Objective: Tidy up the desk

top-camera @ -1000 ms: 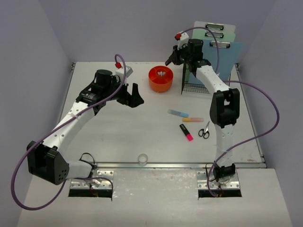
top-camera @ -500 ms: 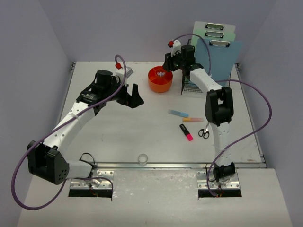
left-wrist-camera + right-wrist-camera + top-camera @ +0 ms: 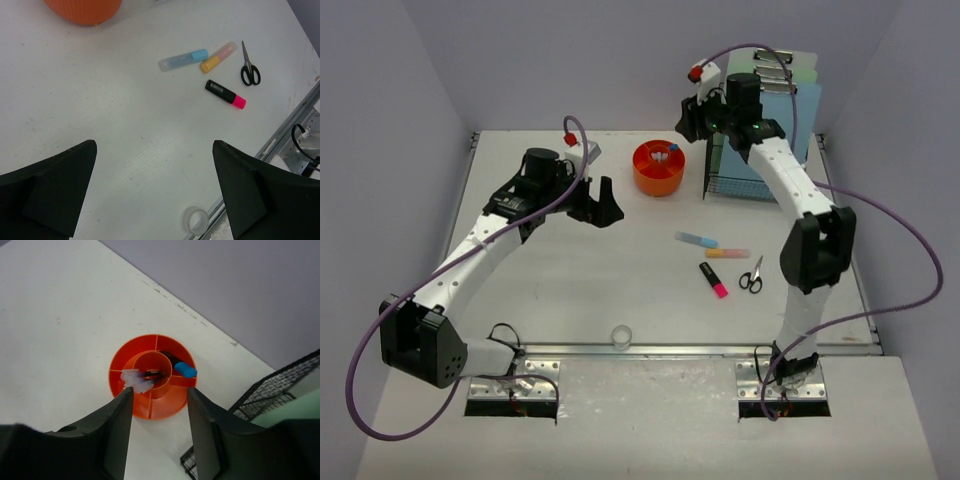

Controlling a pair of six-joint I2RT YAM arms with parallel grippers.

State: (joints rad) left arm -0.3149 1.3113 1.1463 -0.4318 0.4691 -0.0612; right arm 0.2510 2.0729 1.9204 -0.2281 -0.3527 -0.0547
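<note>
And that's a release: the right gripper (image 3: pixel 159 396) has lifted off the orange holder (image 3: pixel 659 168) it was dipped into half a second ago. Its fingers have parted about halfway, with nothing between them. A blue-capped item (image 3: pixel 185 370) now stands in one outer compartment where none showed before. It looks like a marker or highlighter, though the wrist view is too distant to be sure. That's one piece tidied, by my reading. The left gripper (image 3: pixel 154 150) hasn't budged, spread fully wide and empty above the desk (image 3: pixel 570 270). The white tabletop fills the enclosure beneath both arms. There's work left on it: a blue highlighter (image 3: pixel 696 239), an orange one (image 3: pixel 728 253), a black-and-pink one (image 3: pixel 713 280), scissors (image 3: pixel 751 277) and a tape roll (image 3: pixel 620 336) lie loose.
</note>
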